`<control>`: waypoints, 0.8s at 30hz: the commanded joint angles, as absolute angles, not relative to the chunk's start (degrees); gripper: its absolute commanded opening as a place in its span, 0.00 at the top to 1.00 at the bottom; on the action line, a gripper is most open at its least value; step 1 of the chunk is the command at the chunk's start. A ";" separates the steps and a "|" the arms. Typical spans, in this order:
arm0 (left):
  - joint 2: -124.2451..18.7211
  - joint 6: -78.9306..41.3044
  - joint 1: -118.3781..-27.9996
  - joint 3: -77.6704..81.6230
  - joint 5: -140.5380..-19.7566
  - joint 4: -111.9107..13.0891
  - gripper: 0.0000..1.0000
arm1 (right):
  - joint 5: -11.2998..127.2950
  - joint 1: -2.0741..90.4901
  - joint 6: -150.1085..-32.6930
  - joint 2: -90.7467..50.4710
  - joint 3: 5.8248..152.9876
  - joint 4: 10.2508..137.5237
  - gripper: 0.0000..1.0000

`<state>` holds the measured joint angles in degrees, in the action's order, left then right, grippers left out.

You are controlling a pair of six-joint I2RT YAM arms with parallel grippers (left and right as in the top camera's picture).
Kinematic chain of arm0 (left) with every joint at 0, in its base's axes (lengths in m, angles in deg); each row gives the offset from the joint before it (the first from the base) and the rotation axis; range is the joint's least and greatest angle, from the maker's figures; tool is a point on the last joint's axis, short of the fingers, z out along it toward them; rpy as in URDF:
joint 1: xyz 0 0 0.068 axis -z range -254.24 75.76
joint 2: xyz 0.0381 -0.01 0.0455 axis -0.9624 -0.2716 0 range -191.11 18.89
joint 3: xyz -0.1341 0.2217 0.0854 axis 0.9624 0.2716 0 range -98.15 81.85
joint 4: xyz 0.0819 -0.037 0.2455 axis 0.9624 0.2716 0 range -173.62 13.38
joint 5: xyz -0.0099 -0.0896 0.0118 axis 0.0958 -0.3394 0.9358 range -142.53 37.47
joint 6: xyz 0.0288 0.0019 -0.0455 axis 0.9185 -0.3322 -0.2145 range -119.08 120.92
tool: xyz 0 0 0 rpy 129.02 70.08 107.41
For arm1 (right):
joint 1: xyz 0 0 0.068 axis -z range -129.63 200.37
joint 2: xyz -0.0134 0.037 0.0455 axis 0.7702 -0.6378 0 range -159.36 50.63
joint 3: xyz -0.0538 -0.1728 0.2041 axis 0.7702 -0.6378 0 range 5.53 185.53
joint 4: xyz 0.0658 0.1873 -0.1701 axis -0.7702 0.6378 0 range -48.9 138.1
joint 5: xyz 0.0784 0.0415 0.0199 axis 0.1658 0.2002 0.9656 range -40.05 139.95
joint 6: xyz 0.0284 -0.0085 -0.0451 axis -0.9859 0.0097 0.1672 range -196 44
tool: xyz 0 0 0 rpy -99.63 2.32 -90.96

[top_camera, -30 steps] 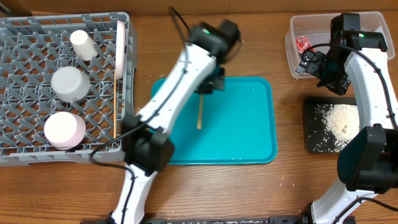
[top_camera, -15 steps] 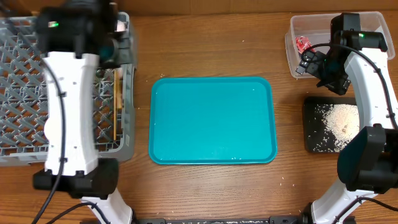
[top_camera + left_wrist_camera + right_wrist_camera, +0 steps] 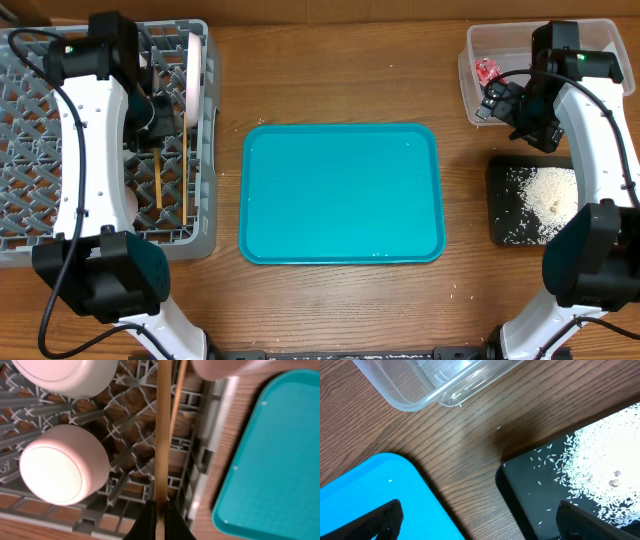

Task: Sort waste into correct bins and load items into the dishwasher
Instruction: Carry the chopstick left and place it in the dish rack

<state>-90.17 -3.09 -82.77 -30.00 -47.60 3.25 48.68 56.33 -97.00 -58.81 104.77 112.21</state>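
Observation:
My left gripper is over the grey dish rack and shut on a wooden chopstick. In the left wrist view the fingertips pinch that chopstick, which points out over the lattice. A second, thinner chopstick lies in the rack beside it. A pale pink bowl and a white bowl sit upside down in the rack. The white plate stands on edge. My right gripper is open and empty between the clear tub and the black tray.
The red wrapper lies in the clear tub. White rice covers the black tray, also in the right wrist view. The teal serving tray lies mid-table with a few crumbs. My left arm hides the cup.
My left arm has swung from the teal tray to the dish rack, carrying the chopstick, and now holds it low over the lattice. The right arm has not moved.

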 commanded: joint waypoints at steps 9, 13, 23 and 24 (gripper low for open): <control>-90.19 8.69 -83.93 -22.81 -56.54 -8.44 0.96 | 49.03 56.17 -97.00 -57.48 105.73 111.89 0.00; -90.19 9.13 -83.93 -21.54 -56.37 -9.45 0.96 | 49.03 56.17 -97.00 -57.48 105.73 111.89 0.00; -90.21 8.39 -83.95 -20.73 -56.41 -7.83 0.37 | 49.03 56.17 -97.00 -57.48 105.73 111.89 0.00; -90.21 8.39 -83.95 -20.73 -56.41 -7.83 0.38 | 49.03 56.17 -97.00 -57.48 105.73 111.89 0.00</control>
